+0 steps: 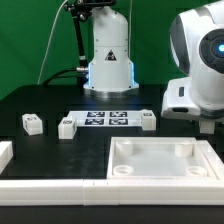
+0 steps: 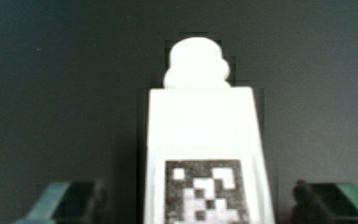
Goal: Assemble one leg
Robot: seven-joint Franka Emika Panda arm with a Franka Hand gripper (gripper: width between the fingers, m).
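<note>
within the spread gripper (image 2: 197, 203), the leg (image 2: 202, 125)

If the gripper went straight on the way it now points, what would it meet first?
Most likely the leg: in the wrist view it lies dead ahead of the gripper, centred between the open fingers. How far off is unclear.

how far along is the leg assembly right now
Done: nothing fitted yet; the large white square recessed panel carries no post. In hand: the open pincer straddles the small white tagged plastic leg post without touching it. Left: grip it, carry it over and fix it into the panel.
</note>
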